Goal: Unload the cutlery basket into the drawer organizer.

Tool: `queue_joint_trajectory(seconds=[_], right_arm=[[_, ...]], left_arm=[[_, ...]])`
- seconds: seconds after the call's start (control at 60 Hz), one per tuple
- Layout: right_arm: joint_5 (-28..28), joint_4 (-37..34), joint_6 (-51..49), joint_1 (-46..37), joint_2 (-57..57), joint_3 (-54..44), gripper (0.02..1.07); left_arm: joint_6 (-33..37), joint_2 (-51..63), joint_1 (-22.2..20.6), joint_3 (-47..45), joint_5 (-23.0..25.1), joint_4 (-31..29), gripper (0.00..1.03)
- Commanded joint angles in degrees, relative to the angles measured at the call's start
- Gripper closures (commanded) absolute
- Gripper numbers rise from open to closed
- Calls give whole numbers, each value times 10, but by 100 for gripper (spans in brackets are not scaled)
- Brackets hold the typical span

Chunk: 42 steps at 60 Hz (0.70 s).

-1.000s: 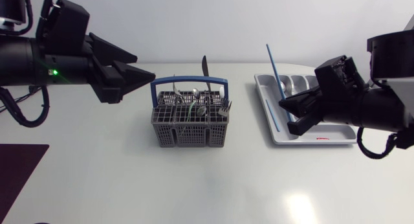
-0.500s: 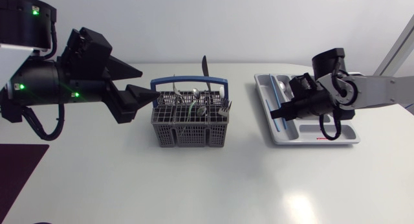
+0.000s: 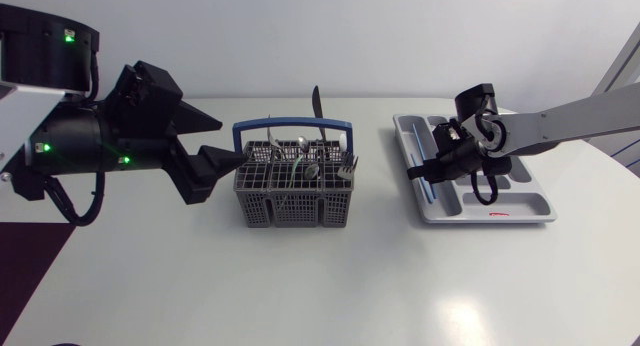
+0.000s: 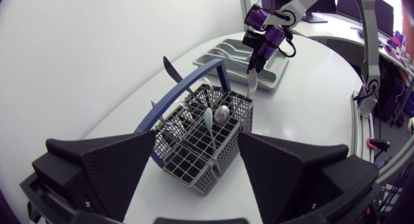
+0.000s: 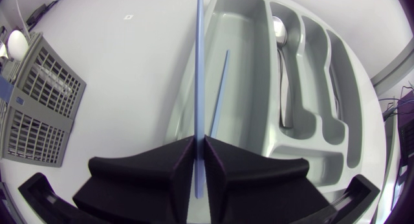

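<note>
The grey cutlery basket (image 3: pixel 295 191) with a blue handle stands mid-table and holds several spoons and forks and a black knife (image 3: pixel 316 104). My left gripper (image 3: pixel 232 139) is open just left of the basket; in the left wrist view the basket (image 4: pixel 207 153) lies ahead of its spread fingers. My right gripper (image 3: pixel 420 171) is low over the long left compartment of the grey drawer organizer (image 3: pixel 520 211). It is shut on a blue chopstick (image 5: pixel 198 88) that points along that compartment. A second blue chopstick (image 5: pixel 218 98) lies in the compartment, and a spoon (image 5: pixel 279 30) lies in another.
A dark mat (image 3: pixel 25 276) covers the table's front left corner. Bare white tabletop separates the basket from the organizer (image 5: pixel 259 88). The basket's corner (image 5: pixel 39 101) shows beside my right gripper.
My right gripper went down to the organizer and laid the blue chopstick from steeply tilted to flat along the long compartment. My left gripper moved down.
</note>
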Motion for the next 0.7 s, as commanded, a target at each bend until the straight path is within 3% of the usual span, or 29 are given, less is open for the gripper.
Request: queue_joint_trajectory(seconds=[0.0, 0.117, 0.2, 0.317, 0.517, 0.683], right_arm=[[5, -6, 5, -7, 18, 11, 85], [5, -6, -4, -10, 19, 11, 68], [-6, -6, -17, -11, -4, -4, 45], [-98, 8, -54, -13, -101, -62, 23], [-228, 20, -109, -1, -242, -139, 21], [-301, 37, -136, 23, -325, -192, 21]], left_arm=[[12, 9, -7, -15, -3, 6, 5], [17, 14, -14, -14, -4, 8, 5], [19, 18, -28, -12, -12, 10, 5], [24, 26, -42, -6, -16, 13, 5], [32, 61, -80, 7, -17, 17, 5], [33, 98, -116, 16, -17, 32, 5]])
